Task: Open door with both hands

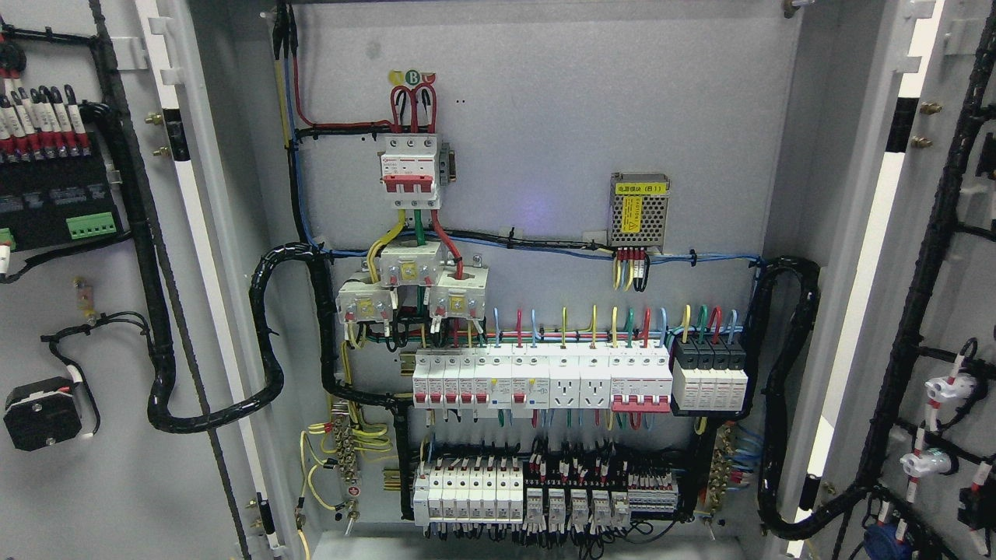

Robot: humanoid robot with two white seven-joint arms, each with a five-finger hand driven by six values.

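2 doors (93, 311) of the cabinet (545, 155) stand swung wide, no robot hand in view so its grip cannot be told; judged done, avoid snagging door cables (156, 311)

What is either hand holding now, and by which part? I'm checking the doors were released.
Nothing can be seen held: neither hand is in view. Both doors, left door and right door, stand open.

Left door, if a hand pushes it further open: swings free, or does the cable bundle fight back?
Probably swings on its hinges, but the thick black cable bundle looping from cabinet to left door looks stiff and may resist or spring back. Mounted parts likely add weight. No hand is in view.
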